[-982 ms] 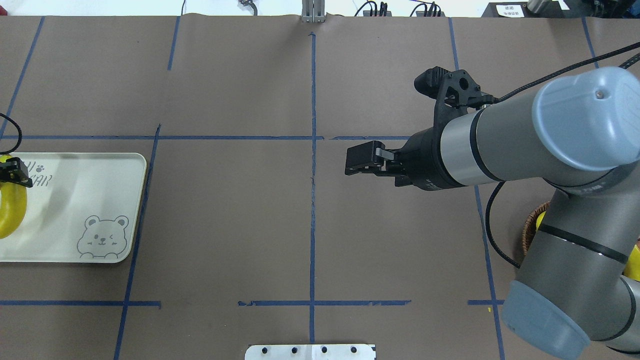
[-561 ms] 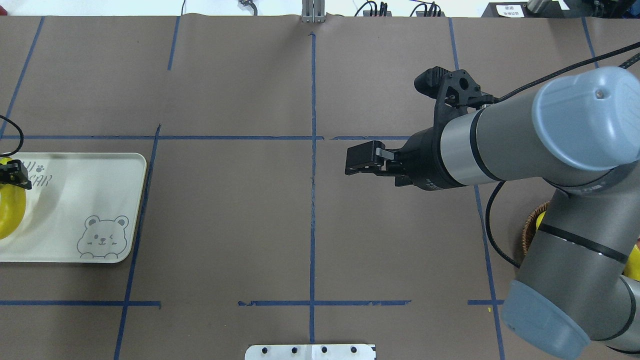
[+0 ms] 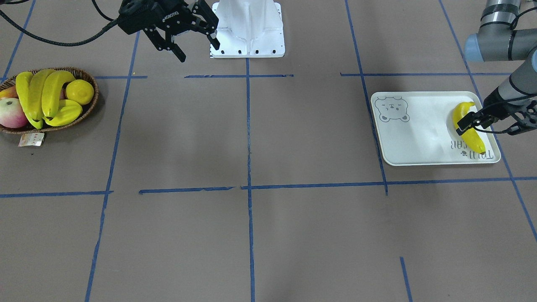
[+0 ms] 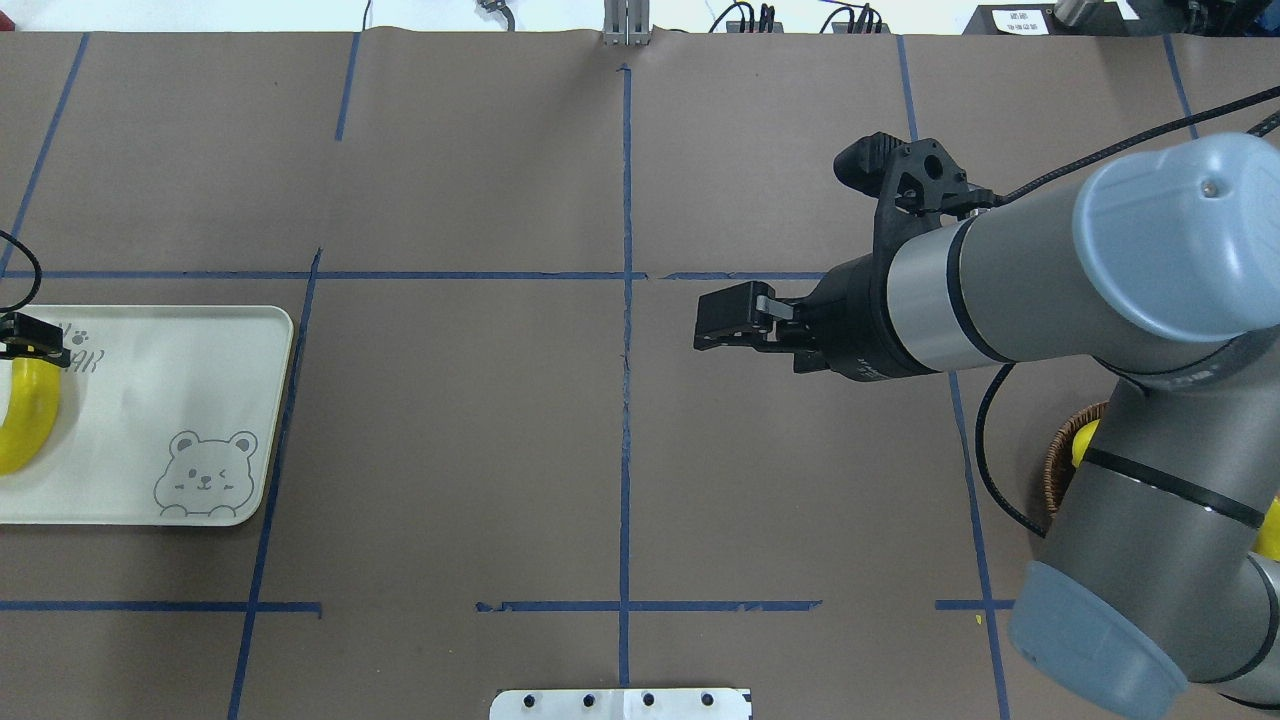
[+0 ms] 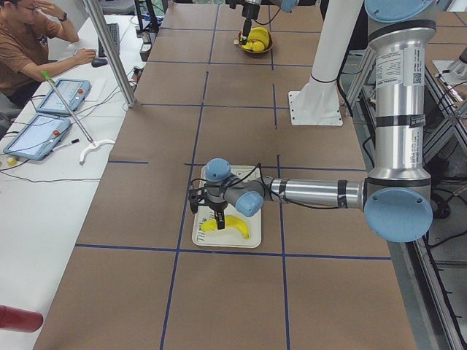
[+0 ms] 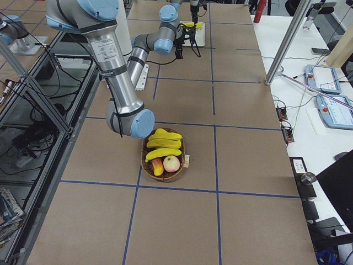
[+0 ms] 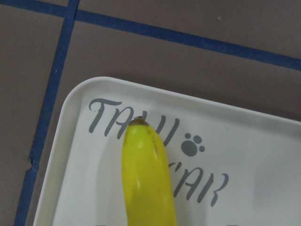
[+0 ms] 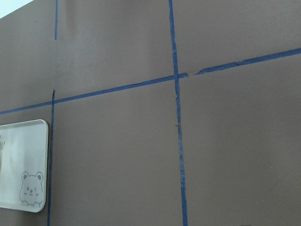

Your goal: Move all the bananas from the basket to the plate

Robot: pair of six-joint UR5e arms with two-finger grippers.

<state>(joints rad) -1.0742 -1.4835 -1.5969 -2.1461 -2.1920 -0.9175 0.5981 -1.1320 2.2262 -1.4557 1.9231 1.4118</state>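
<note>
One banana (image 3: pixel 476 140) lies flat on the plate (image 3: pixel 419 134), beside the grey lettering (image 7: pixel 202 188). My left gripper (image 3: pixel 491 121) hovers just above it, open, jaws either side and not gripping. The overhead view shows only one of its fingers (image 4: pixel 30 338), at the left edge over the banana (image 4: pixel 28 415). At the other end of the table the basket (image 3: pixel 90 107) holds more bananas (image 3: pixel 40 94). My right gripper (image 3: pixel 199 52) hangs open and empty above bare table, well away from the basket.
A lemon (image 3: pixel 79 91) and an apple (image 3: pixel 10 113) share the basket, and a paper tag (image 3: pixel 31 139) hangs off its rim. The white robot base (image 3: pixel 247 29) stands at mid-table. A seated person (image 5: pixel 36 36) works at a side bench.
The banana under my left gripper has dropped lower and now rests on the plate, and the finger has shifted slightly away from it. My right arm nudged a little to the right.
</note>
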